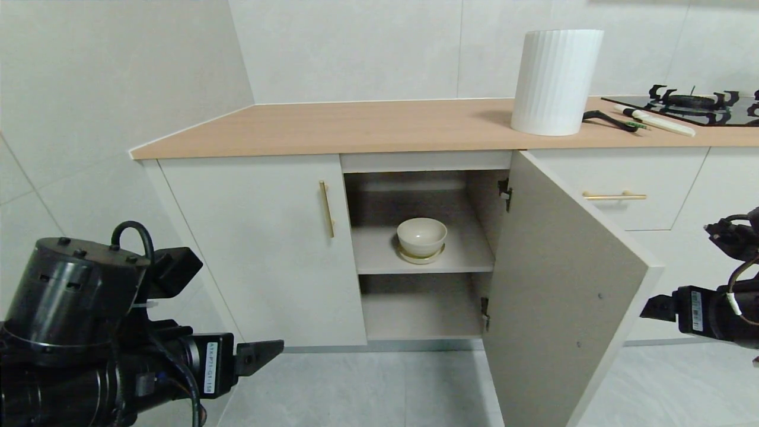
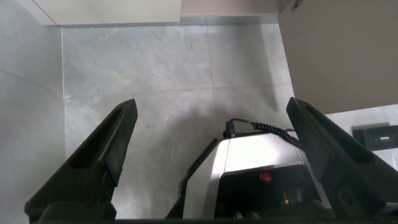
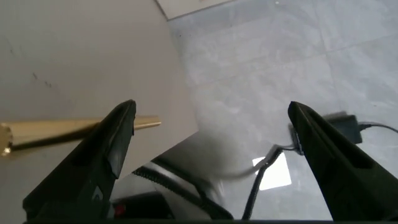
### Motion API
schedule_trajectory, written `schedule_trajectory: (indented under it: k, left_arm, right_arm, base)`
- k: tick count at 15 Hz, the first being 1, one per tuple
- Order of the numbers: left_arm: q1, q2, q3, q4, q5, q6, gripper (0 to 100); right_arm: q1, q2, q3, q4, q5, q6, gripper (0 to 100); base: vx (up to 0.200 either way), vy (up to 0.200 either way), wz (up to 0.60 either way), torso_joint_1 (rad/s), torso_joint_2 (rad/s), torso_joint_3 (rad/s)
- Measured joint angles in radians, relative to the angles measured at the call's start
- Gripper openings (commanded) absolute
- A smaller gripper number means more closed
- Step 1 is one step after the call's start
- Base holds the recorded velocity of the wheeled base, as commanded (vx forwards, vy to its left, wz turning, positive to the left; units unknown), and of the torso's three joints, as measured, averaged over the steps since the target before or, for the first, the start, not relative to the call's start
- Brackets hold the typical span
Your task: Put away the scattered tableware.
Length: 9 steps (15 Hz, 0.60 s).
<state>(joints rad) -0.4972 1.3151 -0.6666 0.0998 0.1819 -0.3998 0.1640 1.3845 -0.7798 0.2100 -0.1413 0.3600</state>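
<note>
A cream bowl (image 1: 421, 235) sits on a small gold-rimmed plate (image 1: 421, 257) on the middle shelf (image 1: 379, 256) of the open cabinet. The cabinet door (image 1: 563, 284) swings out to the right. My left gripper (image 1: 261, 354) hangs low at the left, well short of the cabinet. It is open and empty above the floor (image 2: 211, 106). My right gripper (image 1: 655, 308) is just right of the open door's edge. It is open and empty (image 3: 211, 107), with the door's gold handle (image 3: 74, 134) close beside one finger.
On the wooden countertop (image 1: 356, 124) stand a tall white ribbed container (image 1: 555, 80), a few utensils (image 1: 652, 121) and a gas hob (image 1: 694, 105). The left cabinet door (image 1: 261, 249) is shut. A drawer with a gold handle (image 1: 614, 196) lies behind the open door. Grey floor tiles (image 1: 367, 391) lie in front.
</note>
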Motion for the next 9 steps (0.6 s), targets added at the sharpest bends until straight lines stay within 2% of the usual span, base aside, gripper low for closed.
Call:
schedule_trajectory:
  k: [6,9]
  left_arm:
    - [0.000,-0.002,-0.002,0.000,0.000,0.000,100]
    - [0.000,-0.002,-0.002,0.000,0.000,0.000,100]
  right_arm:
    - [0.183,0.000,0.006,-0.004,-0.001,0.067,100]
    - [0.247,0.012,0.013,-0.066,-0.001,0.086,100]
  base:
    - [0.000,0.000,0.00,0.000,0.00,0.000]
    - [0.000,0.000,0.00,0.000,0.00,0.000]
